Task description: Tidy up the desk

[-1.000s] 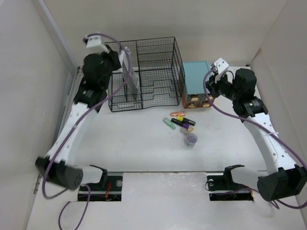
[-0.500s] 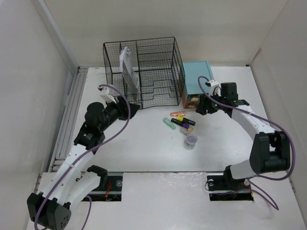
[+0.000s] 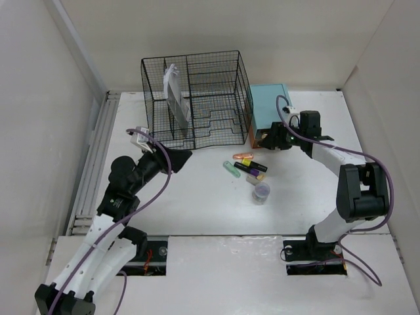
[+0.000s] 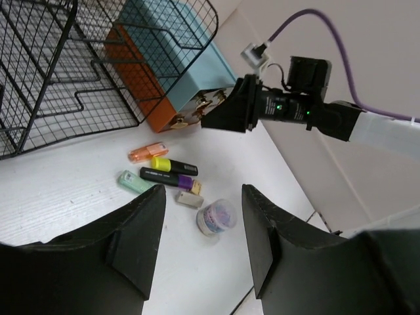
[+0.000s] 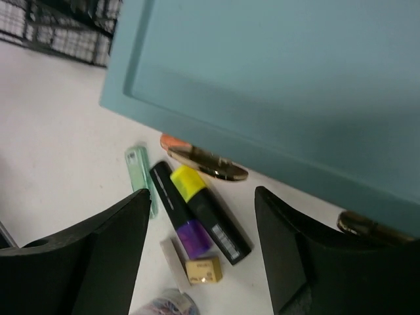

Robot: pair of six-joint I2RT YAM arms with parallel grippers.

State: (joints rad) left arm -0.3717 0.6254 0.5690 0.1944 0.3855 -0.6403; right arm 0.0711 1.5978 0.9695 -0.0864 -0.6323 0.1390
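Note:
The white desk [image 3: 197,197] carries a loose cluster near its middle: an orange highlighter [image 3: 243,156], a yellow highlighter [image 5: 210,213], a black marker with a purple band [image 5: 177,210], a mint green one [image 3: 230,169], a small tan block [image 5: 203,270] and a round clear jar [image 3: 261,192]. My left gripper [image 3: 177,157] hovers open in front of the rack, empty; the jar [image 4: 216,217] shows between its fingers [image 4: 134,243]. My right gripper [image 3: 270,139] is open and empty at the teal box's front, above a gold drawer handle [image 5: 207,163].
A black wire-mesh rack [image 3: 197,98] stands at the back with a grey-white flat item [image 3: 176,98] upright inside it. The teal box [image 3: 268,111] with wooden drawers sits right beside the rack. White walls border the desk on the left, back and right.
My left arm has drawn back from the rack toward the near side, leaving the flat item in it. My right gripper has come down to the teal box's front and opened.

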